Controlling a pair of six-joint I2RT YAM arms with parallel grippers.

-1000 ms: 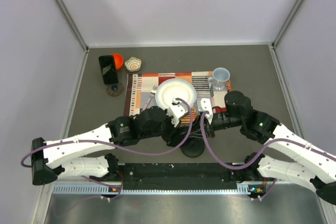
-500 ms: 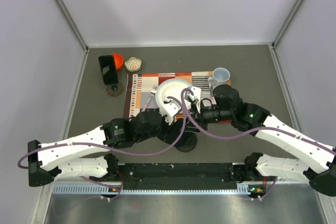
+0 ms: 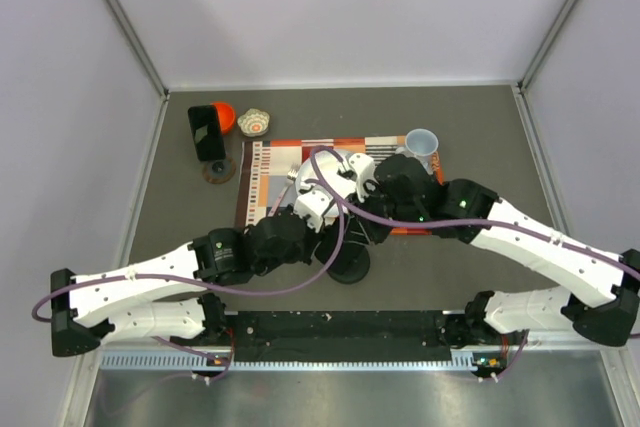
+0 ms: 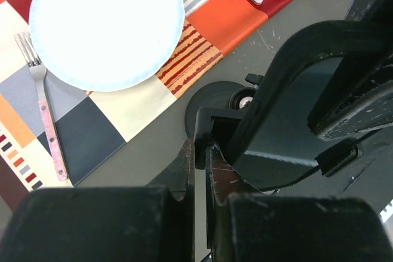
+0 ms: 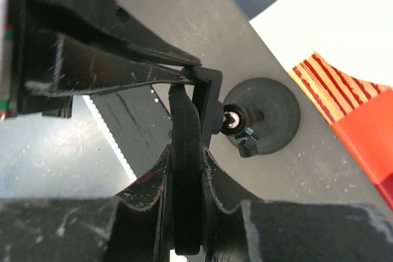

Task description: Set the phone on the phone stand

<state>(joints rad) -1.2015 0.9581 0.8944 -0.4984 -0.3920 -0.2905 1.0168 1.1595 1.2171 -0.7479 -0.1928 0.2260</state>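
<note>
Phone (image 3: 207,132): black, tilted upright at the upper left of the overhead view, on the phone stand (image 3: 217,173), whose brown disc shows beneath it. Pincers: left gripper (image 4: 199,153) and right gripper (image 5: 186,159) are both closed on the clamp head (image 5: 206,90) of the black post (image 3: 350,269) at mid-frame, just below the plate (image 4: 107,23).

No text, label, brand or number can be read on anything here
</note>
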